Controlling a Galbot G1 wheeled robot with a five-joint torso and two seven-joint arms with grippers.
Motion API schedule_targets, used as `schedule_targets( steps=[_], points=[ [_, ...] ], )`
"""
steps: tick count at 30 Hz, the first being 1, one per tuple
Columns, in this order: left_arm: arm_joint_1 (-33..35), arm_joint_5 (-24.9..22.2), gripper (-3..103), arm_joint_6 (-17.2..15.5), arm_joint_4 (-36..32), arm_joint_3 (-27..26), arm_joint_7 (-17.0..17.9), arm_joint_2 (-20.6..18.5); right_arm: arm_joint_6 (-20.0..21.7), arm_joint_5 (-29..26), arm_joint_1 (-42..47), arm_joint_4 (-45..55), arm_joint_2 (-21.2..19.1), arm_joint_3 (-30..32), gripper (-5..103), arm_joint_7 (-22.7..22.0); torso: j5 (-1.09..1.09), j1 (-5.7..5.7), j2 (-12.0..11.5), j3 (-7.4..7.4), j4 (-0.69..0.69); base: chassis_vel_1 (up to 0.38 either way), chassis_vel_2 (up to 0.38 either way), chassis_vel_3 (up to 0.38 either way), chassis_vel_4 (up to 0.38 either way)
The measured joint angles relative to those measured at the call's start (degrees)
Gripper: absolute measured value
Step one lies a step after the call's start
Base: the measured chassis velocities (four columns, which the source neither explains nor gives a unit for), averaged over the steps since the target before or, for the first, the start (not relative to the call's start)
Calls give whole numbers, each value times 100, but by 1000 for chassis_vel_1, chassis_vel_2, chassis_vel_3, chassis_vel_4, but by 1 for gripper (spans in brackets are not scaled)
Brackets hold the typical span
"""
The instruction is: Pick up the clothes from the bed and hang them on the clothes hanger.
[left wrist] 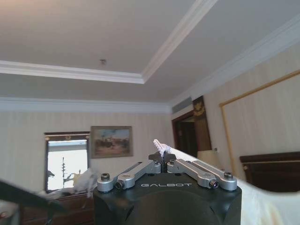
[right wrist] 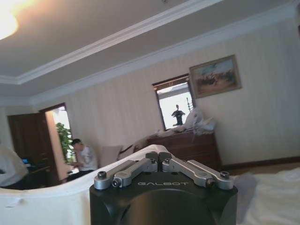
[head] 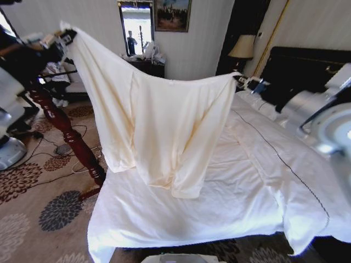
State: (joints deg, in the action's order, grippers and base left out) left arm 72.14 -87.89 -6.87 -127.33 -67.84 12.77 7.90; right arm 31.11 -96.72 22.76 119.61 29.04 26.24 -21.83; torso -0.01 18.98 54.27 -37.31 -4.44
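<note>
The cream long-sleeved clothes [head: 159,126] hang spread wide in the air above the bed [head: 219,192]. My left gripper [head: 67,36] pinches one top corner at the upper left, raised high; in the left wrist view it [left wrist: 162,157] is shut on a tip of cream fabric [left wrist: 158,146]. My right gripper [head: 245,82] holds the other top corner lower, near the headboard; in the right wrist view it [right wrist: 159,158] is shut with cream cloth [right wrist: 56,199] draped past it. The garment's lower edge dangles just above the white duvet. The clothes hanger is beside the bed's left edge.
The clothes hanger's thick reddish turned-wood post [head: 66,129] slants beside the bed's left edge, under my left arm. Cables lie on the patterned carpet [head: 33,192]. A dark dresser [head: 148,66] with a mirror stands at the back wall, a lamp [head: 242,48] by the dark headboard [head: 301,68].
</note>
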Motion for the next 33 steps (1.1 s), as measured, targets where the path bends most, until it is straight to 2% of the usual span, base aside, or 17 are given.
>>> schedule_targets(
  steps=[2, 3, 5, 6, 10, 14, 19, 22, 25, 26, 30, 31, 33],
  points=[
    [2, 179, 1, 0, -8, 66, 116, 121, 0, 170, -611, -307, 54, -519, 0, -27, 1, 0, 0, 0, -1, 0, 0, 0, 0],
    [2, 179, 1, 0, -8, 66, 116, 121, 0, 170, -611, -307, 54, -519, 0, -27, 1, 0, 0, 0, -1, 0, 0, 0, 0],
    [-50, 223, 1, 0, 78, 97, 170, 162, -2, 311, -1349, -715, 289, -1229, 0, -98, 0, 1, -1, -1, 2, 0, 0, 0, 0],
    [-50, 223, 1, 0, 78, 97, 170, 162, -2, 311, -1349, -715, 289, -1229, 0, -98, 0, 1, -1, -1, 2, 0, 0, 0, 0],
    [-74, 317, 1, 28, 385, 128, 139, -130, 32, 594, -2034, -1102, 680, -1972, 0, -181, 0, 1, -1, -1, 4, 0, 0, 0, 0],
    [-55, 360, 1, 61, 646, 128, 106, -316, 93, 605, -2143, -1159, 732, -2055, 0, -300, 1, 1, -1, -1, 3, 0, 0, 0, 0],
    [-15, 442, 1, -152, 725, 160, 149, -304, 185, 464, -1846, -976, 476, -1705, 0, -333, 1, 1, -1, 0, -3, 0, 0, 0, 0],
    [9, 581, 1, -162, 852, 253, 159, -306, 194, 505, -1766, -993, 523, -1717, 0, -399, 2, -1, 0, 1, -5, 0, 0, 0, 0],
    [122, 656, 1, -66, 1263, 394, 97, -493, 95, 748, -2014, -1371, 1024, -2217, 0, -597, 0, -1, 0, 0, 0, 0, 0, 0, 0],
    [122, 656, 1, -66, 1263, 394, 97, -493, 95, 748, -2014, -1371, 1024, -2217, 0, -597, 0, -1, 0, 0, 0, 0, 0, 0, 0],
    [451, 592, 1, 216, 2071, 398, -169, -1047, -141, 1396, -2819, -2660, 1946, -3119, 0, -517, -3, 4, -1, -3, 5, 0, 0, 0, 0],
    [451, 592, 1, 216, 2071, 398, -169, -1047, -141, 1396, -2819, -2660, 1946, -3119, 0, -517, -3, 4, -1, -3, 5, 0, 0, 0, 0],
    [681, 558, 1, 315, 2300, 289, -342, -1239, -234, 1655, -3187, -3271, 2310, -3434, 0, -503, -3, 3, -1, -2, 6, 0, 0, 0, 0]
  ],
)
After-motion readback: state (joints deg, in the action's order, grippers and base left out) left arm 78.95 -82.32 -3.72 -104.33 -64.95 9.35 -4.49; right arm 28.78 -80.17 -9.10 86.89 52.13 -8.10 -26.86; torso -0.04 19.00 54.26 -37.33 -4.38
